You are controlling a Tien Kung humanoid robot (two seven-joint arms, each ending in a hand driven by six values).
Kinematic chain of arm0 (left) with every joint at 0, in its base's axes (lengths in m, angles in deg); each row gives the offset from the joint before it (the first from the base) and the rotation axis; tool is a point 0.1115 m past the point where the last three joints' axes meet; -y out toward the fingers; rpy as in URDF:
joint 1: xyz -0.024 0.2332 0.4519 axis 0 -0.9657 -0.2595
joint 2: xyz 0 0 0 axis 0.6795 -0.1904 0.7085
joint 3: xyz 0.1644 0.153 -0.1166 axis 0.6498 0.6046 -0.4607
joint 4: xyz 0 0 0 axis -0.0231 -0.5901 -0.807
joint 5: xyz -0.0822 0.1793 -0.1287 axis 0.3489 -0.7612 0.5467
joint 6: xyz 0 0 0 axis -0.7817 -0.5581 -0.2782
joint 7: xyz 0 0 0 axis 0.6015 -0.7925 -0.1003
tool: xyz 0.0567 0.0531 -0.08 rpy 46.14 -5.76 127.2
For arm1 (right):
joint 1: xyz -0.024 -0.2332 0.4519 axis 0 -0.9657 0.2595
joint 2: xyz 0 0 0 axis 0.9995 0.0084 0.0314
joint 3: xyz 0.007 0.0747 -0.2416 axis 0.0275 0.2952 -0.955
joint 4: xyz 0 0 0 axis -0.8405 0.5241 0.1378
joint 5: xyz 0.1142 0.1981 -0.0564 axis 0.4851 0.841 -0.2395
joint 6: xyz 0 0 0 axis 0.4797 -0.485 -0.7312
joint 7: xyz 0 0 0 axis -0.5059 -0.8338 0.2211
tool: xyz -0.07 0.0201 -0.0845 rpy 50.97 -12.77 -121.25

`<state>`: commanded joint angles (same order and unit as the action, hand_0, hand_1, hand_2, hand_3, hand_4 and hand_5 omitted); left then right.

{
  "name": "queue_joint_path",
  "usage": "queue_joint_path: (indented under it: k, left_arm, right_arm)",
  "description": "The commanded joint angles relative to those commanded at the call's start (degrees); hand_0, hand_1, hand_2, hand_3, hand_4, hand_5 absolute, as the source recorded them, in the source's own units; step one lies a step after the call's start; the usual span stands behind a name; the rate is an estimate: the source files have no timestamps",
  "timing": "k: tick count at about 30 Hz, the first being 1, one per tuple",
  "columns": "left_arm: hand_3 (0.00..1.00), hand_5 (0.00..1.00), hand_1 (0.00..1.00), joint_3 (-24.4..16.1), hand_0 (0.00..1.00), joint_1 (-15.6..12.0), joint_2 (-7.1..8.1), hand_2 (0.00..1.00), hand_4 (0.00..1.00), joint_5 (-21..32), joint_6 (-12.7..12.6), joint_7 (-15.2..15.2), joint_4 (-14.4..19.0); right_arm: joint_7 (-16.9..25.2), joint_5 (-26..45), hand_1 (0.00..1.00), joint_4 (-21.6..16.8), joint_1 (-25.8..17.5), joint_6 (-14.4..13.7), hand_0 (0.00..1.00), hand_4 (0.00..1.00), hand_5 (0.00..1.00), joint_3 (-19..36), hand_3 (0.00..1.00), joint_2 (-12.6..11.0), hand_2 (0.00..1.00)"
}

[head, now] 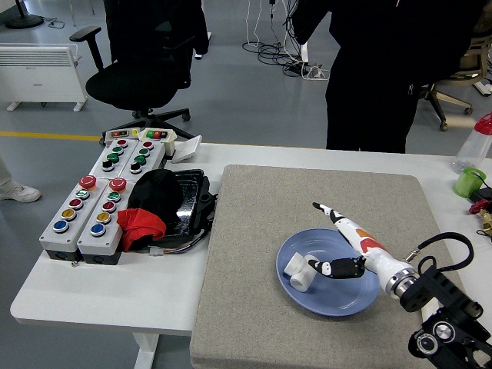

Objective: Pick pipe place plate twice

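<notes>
A white pipe fitting [299, 271] lies on the left part of the blue plate [338, 298], which sits on the grey mat [261, 223]. My right hand [323, 240] reaches in from the lower right and hovers over the plate, open. Its long fingers [337, 217] point up and left, and the thumb tip overlaps the pipe's upper right end in view. Nothing is in the hand. The left arm is out of view.
Grey button boxes [92, 207] with coloured buttons stand at the left, beside a black and red bundle [150, 209]. A green cup [467, 182] and a bottle [477, 138] are at the right edge. A person in black [377, 69] stands behind the table.
</notes>
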<state>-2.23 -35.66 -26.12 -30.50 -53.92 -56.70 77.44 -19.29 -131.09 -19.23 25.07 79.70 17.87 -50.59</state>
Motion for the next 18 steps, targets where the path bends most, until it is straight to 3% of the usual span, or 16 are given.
queue_joint_path:
  k: [3, 5, 10, 18]
  left_arm:
    - [0.593, 0.998, 0.631, -0.46, 0.66, -0.03, 0.05, 0.646, 0.446, -0.73, 0.13, -0.12, 0.03]
    - [0.593, 0.998, 0.631, -1.04, 0.66, -0.15, 0.14, 0.646, 0.446, -1.33, 0.13, -0.06, -0.04]
    - [0.593, 0.998, 0.633, -2.29, 0.66, -0.38, 0.15, 0.646, 0.447, -3.1, 0.32, -0.18, -0.1]
    - [0.593, 0.998, 0.632, -3.16, 0.66, -0.33, 0.08, 0.646, 0.447, -4.06, 0.33, -0.48, -0.11]
  right_arm:
    - [0.24, 2.12, 0.984, -3.96, -3.8, 0.29, 0.998, 0.835, 0.234, 3.78, 0.99, -4.66, 0.998]
    - [0.72, 5.5, 0.984, -8.43, -8.15, 0.9, 0.998, 0.835, 0.234, 7.39, 0.99, -9.36, 0.998]
    - [1.3, 12.03, 0.962, -15.32, -15.55, 3.35, 0.998, 0.829, 0.238, 12.39, 0.967, -15.71, 0.998]
    - [1.48, 9.21, 0.942, -18.4, -20.26, 5.21, 0.998, 0.825, 0.252, 10.07, 0.957, -19.03, 0.998]
